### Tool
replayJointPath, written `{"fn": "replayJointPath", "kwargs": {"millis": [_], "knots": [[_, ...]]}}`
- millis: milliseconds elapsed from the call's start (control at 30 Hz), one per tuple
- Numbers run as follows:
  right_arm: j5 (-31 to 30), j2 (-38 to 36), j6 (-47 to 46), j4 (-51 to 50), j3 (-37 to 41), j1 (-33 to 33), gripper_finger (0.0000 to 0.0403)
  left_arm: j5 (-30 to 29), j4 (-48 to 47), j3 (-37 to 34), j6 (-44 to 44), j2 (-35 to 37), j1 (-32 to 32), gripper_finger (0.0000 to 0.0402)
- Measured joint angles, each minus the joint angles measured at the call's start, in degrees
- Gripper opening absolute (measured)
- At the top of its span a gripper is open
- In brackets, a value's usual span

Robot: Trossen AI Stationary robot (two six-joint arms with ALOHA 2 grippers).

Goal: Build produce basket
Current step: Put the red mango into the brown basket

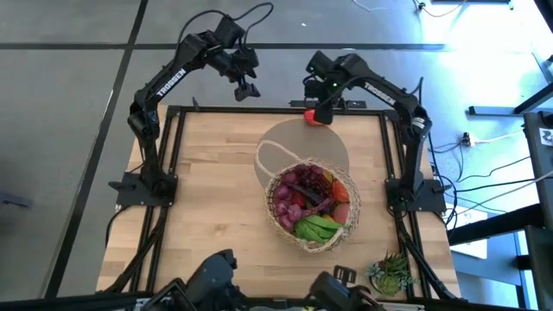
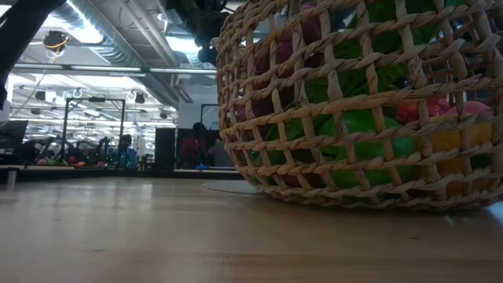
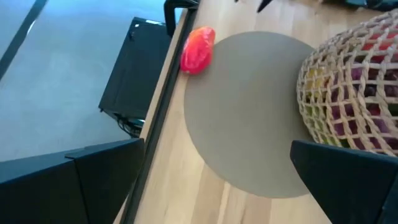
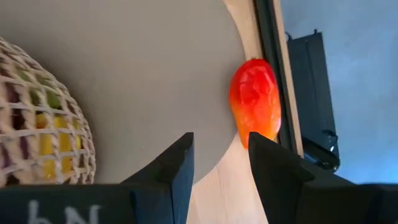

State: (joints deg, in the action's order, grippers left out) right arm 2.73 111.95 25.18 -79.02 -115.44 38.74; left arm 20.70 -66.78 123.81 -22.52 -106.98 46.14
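- The table [image 1: 216,190] is a pale wooden top with visible plank seams, edged by a black metal frame.
- A round grey mat [image 1: 304,142] lies flat on the wood toward the far edge; the basket [image 1: 294,226] overlaps its near side.
- The basket sits right of the table's centre, its thin loop handle [image 1: 263,155] lying over the mat.
- The produce [image 1: 315,206] fills it: purple grapes and red pieces at the far side, green pieces at the near side.
- One red-orange piece [image 4: 255,99] lies outside the basket at the mat's far edge, against the table's frame.
- The right gripper [image 4: 219,163] hovers above that piece, its fingers partly spread with nothing between them.
- The left gripper [image 1: 245,90] hangs beyond the table's far edge, its fingers spread wide and empty.
- A spiky green potted plant [image 1: 390,273] stands at the near right corner of the table.
- The floor around the table is grey with dark seams; cables [image 1: 492,173] run across it on the right.
- From the low view, the room behind shows ceiling ducts [image 2: 118,39], strip lights and distant dark equipment.
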Motion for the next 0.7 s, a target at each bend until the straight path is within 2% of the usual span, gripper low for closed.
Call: {"fn": "replayJointPath", "kwargs": {"millis": [233,400,500,700], "knots": [[0.0,4.7,0.4,0.0,0.0,1.4,0.0147,-0.2,-0.3,0.0,-0.8,0.0,0.4,0.0392],[-0.2,8.5,-5.4,-0.1,0.0,3.7,0.0147,-0.2,-0.3,0.0,1.1,0.0,0.4,0.0392],[-0.3,10.8,-5.6,-0.1,0.0,4.5,0.0147,-0.2,-0.3,0.0,1.4,0.0,0.4,0.0392],[-8.9,15.2,-5.6,0.1,0.0,4.7,0.0147,-0.2,-0.3,0.0,1.5,0.0,0.2,0.0392]]}}
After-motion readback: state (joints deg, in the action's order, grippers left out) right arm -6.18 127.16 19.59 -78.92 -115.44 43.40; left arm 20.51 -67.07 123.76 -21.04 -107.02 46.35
